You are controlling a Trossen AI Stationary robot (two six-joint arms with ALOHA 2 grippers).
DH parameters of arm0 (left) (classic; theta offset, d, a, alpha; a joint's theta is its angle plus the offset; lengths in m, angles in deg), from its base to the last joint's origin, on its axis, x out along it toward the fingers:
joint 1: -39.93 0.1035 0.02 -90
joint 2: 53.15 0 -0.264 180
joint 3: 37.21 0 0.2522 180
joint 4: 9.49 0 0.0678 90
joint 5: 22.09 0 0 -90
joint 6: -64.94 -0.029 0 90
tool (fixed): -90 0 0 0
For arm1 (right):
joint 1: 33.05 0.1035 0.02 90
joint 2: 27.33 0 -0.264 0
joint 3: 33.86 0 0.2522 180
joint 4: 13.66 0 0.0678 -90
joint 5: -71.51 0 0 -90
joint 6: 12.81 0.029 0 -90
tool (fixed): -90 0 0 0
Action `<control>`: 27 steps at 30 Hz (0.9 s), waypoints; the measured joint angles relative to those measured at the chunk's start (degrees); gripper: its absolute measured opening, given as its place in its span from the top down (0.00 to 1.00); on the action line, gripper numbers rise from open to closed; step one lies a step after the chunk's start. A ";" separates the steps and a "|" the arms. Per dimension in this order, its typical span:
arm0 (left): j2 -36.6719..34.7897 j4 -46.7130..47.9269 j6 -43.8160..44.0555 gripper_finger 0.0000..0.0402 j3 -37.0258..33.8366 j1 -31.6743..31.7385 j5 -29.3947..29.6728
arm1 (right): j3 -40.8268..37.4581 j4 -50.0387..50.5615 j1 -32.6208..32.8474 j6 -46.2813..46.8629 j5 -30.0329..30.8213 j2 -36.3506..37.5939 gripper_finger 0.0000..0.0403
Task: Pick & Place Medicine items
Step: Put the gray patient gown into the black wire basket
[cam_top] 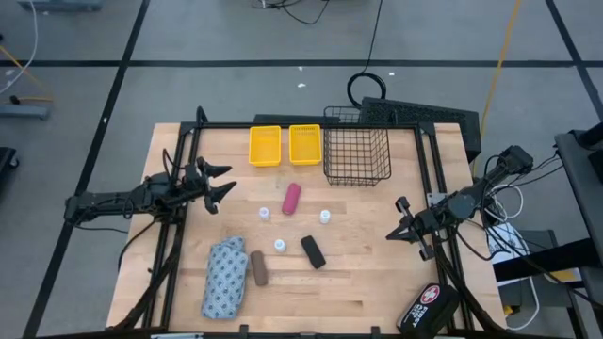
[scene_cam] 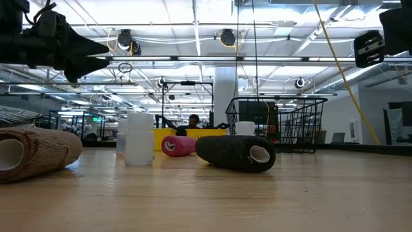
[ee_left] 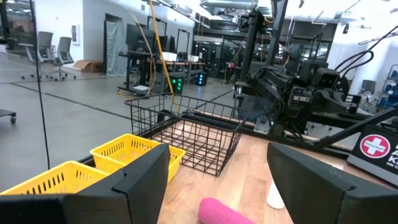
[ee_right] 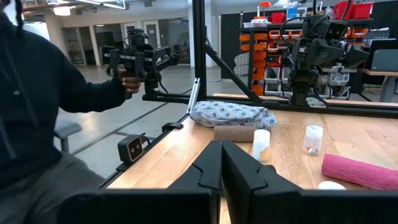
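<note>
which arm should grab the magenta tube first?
Left, probably. The left gripper hangs open above the table's left side, nearer the magenta tube, which lies just ahead of it in the left wrist view. The right gripper sits shut near the right edge, farther off.

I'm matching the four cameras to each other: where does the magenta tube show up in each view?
High view: magenta tube at table centre, below the yellow bins.
Low view: left of centre, behind the black roll.
Left wrist view: bottom edge, between the fingers.
Right wrist view: lower right.
Shared landmark: the white bottles beside it.
</note>
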 joint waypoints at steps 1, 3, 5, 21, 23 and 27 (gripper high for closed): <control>0.00 0.06 0.00 0.32 0.00 0.00 -0.02 | -0.01 0.00 0.02 0.00 0.00 0.00 1.00; 0.00 0.09 -0.01 0.32 -0.01 0.00 -0.01 | 0.00 0.00 0.02 0.00 -0.01 0.00 1.00; 0.00 -0.21 -0.11 0.32 -0.01 0.00 -0.01 | -0.01 0.00 0.02 -0.01 0.00 0.00 1.00; 15.08 19.26 5.79 0.32 16.93 -3.65 5.50 | 0.00 0.00 0.02 0.00 0.00 0.00 1.00; 22.12 25.66 7.20 0.32 22.86 -4.87 6.68 | 0.00 -0.01 0.01 -0.01 0.00 0.00 1.00; 33.85 32.30 7.28 0.32 33.41 -7.21 6.74 | -0.02 0.00 0.02 -0.01 0.00 0.00 1.00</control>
